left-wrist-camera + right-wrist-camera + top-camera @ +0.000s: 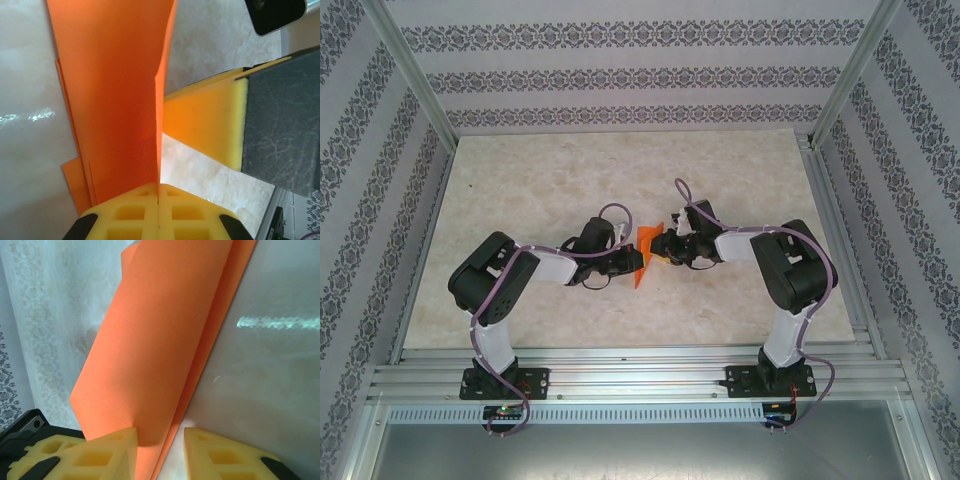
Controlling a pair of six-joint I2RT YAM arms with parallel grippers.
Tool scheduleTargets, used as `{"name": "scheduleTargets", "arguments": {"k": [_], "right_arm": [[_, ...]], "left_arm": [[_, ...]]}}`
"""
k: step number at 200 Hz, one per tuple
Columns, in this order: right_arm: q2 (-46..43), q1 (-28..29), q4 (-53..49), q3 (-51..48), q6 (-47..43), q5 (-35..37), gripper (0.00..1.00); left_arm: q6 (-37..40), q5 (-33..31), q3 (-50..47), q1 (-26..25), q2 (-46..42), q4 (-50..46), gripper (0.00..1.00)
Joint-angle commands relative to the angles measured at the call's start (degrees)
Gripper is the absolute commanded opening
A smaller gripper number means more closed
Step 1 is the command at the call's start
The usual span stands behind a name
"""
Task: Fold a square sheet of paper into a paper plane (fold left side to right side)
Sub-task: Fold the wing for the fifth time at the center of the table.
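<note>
The square sheet of paper [649, 245] is bright orange and folded into a narrower, layered shape at the table's middle, between both grippers. My left gripper [634, 262] is shut on its near edge; in the left wrist view the paper [115, 95] rises from between the closed yellow fingers [159, 192]. My right gripper [667, 248] faces it from the right. In the right wrist view a raised flap of the paper [160, 340] lies between its parted fingertips [160, 450], against the left finger [107, 447] and clear of the right one. I cannot tell if the shape is a paper plane.
The beige marbled tabletop [570, 180] spreads around the paper. Patterned walls [620, 70] and aluminium posts [415, 70] close in the back and sides. A metal rail [640, 365] runs along the near edge by the arm bases.
</note>
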Motion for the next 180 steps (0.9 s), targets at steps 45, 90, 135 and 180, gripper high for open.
{"name": "scheduleTargets", "arguments": {"k": [45,90,135,180], "right_arm": [[2.5,1.0,-1.7,1.7,1.0,4.0,0.29],[2.6,1.1,-1.3,2.2,1.2,4.1,0.29],[2.3,1.1,-0.9,2.1,1.3,4.0,0.29],[2.2,1.0,-1.1,2.0,0.9,3.9,0.29]], "left_arm": [[-0.1,1.6,-0.6,1.1,-1.1,1.6,0.2],[2.3,1.0,0.4,1.1,-3.9,-3.0,0.27],[5.3,-0.1,1.7,1.3,-6.7,-8.2,0.44],[8.8,-1.6,3.3,3.1,-11.5,-14.5,0.51]]}}
